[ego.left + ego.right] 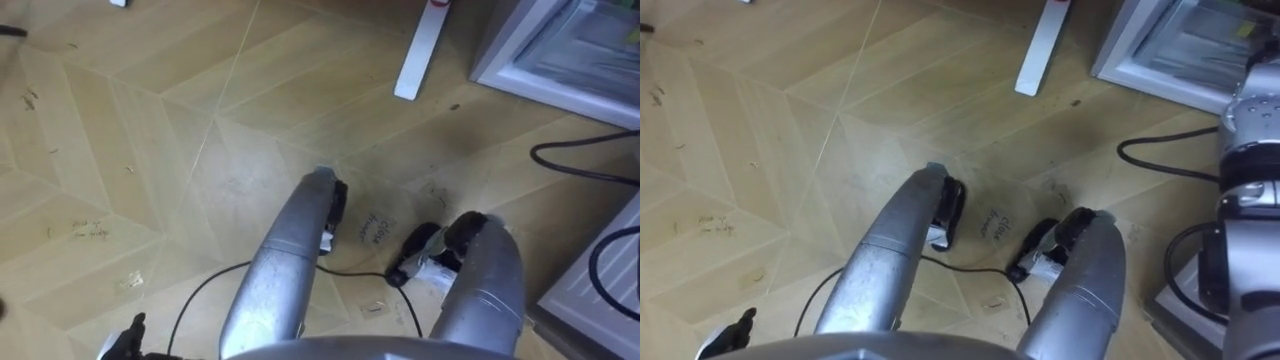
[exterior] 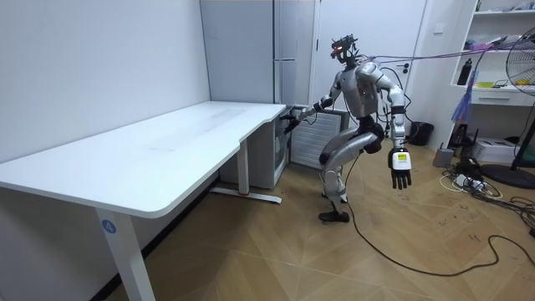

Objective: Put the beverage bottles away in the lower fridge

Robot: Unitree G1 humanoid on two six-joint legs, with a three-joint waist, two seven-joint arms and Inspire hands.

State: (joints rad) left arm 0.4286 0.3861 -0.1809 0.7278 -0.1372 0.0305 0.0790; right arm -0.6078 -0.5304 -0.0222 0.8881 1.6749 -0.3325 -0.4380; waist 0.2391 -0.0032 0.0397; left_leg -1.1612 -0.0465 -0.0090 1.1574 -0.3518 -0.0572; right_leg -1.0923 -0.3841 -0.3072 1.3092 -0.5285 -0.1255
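Note:
I stand with bent knees on the wooden floor beside the low white fridge (image 2: 311, 138), which shows at the top right of the left eye view (image 1: 560, 50). My right arm (image 1: 1250, 170) stretches toward it. The right hand (image 2: 290, 119) is at the fridge's front edge, under the table corner, and is too small to read. My left hand (image 2: 400, 170) hangs at my side toward the room view's right. Its fingers are straight and it holds nothing.
A long white table (image 2: 167, 150) stands on the room view's left, and its white foot (image 1: 420, 50) lies on the floor ahead of me. The low fridge is the lower part of a tall grey one. Black cables (image 1: 580, 150) run near the fridge. Shelves and a fan (image 2: 522, 84) stand far right.

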